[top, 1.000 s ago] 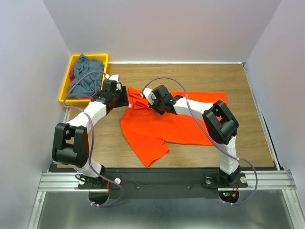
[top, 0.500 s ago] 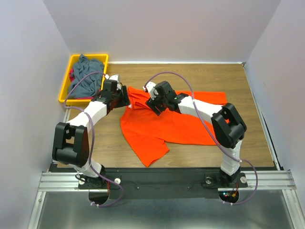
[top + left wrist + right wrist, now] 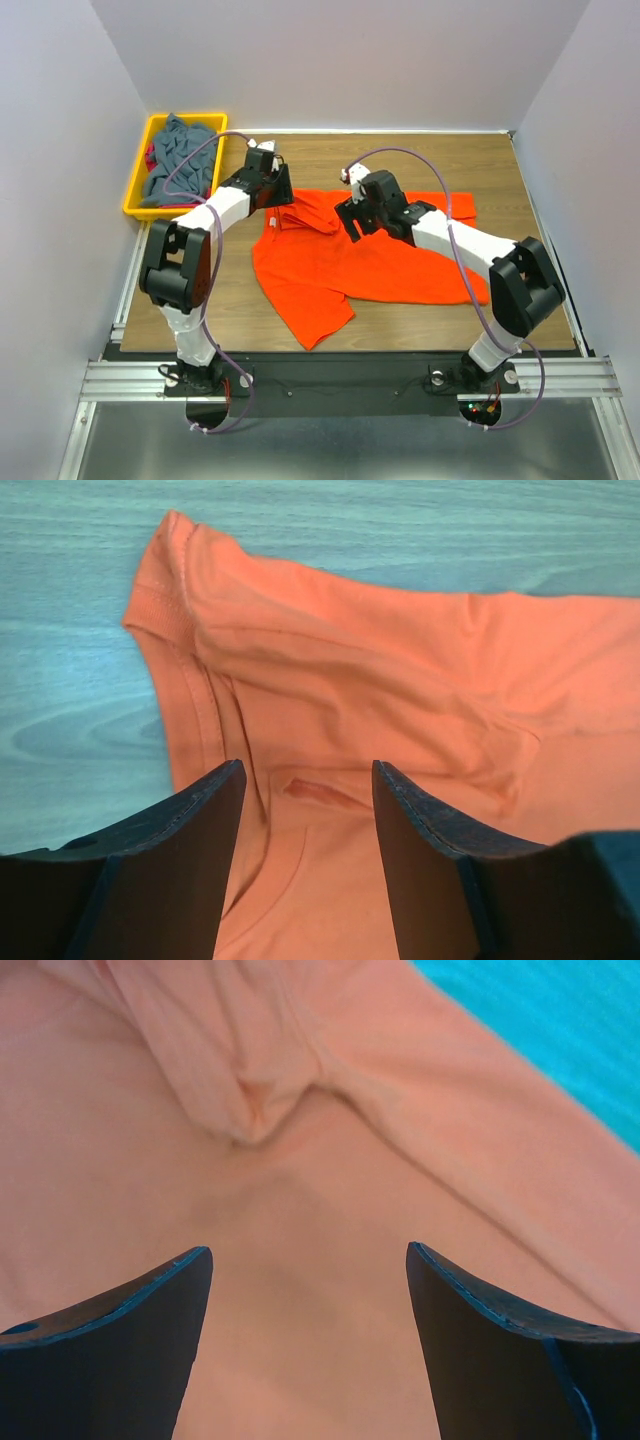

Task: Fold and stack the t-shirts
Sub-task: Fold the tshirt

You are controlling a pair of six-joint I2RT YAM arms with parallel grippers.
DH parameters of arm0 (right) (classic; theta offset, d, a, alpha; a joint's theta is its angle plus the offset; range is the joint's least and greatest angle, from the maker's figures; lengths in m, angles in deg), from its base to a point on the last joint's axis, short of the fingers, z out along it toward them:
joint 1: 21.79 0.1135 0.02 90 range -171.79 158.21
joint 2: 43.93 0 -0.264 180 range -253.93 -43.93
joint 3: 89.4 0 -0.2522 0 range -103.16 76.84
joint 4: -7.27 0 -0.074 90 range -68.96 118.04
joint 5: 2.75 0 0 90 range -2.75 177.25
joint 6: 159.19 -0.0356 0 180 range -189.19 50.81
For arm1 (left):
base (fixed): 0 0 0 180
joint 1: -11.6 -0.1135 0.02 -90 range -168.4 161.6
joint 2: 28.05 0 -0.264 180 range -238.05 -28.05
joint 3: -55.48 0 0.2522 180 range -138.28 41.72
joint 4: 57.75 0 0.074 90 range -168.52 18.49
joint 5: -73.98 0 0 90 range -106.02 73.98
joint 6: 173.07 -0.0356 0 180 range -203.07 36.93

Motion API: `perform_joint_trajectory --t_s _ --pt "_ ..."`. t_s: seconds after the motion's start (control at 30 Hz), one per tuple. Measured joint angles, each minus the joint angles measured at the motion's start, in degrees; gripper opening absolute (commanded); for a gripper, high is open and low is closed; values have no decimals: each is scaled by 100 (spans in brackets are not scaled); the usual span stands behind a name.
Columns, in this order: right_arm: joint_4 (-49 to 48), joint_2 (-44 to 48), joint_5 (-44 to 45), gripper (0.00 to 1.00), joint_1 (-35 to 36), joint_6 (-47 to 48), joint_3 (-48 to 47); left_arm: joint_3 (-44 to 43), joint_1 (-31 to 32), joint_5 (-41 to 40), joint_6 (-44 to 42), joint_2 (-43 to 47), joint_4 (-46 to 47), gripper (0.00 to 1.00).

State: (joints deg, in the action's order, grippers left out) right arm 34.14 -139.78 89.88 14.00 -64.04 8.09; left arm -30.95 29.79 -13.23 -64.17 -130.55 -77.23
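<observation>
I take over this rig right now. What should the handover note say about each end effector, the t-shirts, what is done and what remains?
Left end effector: open, empty, over the orange t-shirt.
Right end effector: open, empty, over the same shirt.
The orange t-shirt lies on the table, wrinkled, not folded.
The grey-blue t-shirt is in the yellow bin, red cloth beside it.
Done: one shirt out. Nothing folded or stacked.
Left: flatten, fold, stack all.

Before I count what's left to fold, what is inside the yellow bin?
A crumpled grey-blue shirt fills the bin, red cloth peeking at its left side. Whatever lies underneath is covered.
</observation>
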Motion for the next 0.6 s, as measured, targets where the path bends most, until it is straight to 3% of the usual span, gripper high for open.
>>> perform_joint_trajectory --t_s 0.2,0.6 --pt "17 302 57 84 -22 -111 402 -501 195 -356 -55 -573 -225 63" --pt "15 553 79 84 -57 -205 723 -581 345 -439 -474 -828 -555 59"
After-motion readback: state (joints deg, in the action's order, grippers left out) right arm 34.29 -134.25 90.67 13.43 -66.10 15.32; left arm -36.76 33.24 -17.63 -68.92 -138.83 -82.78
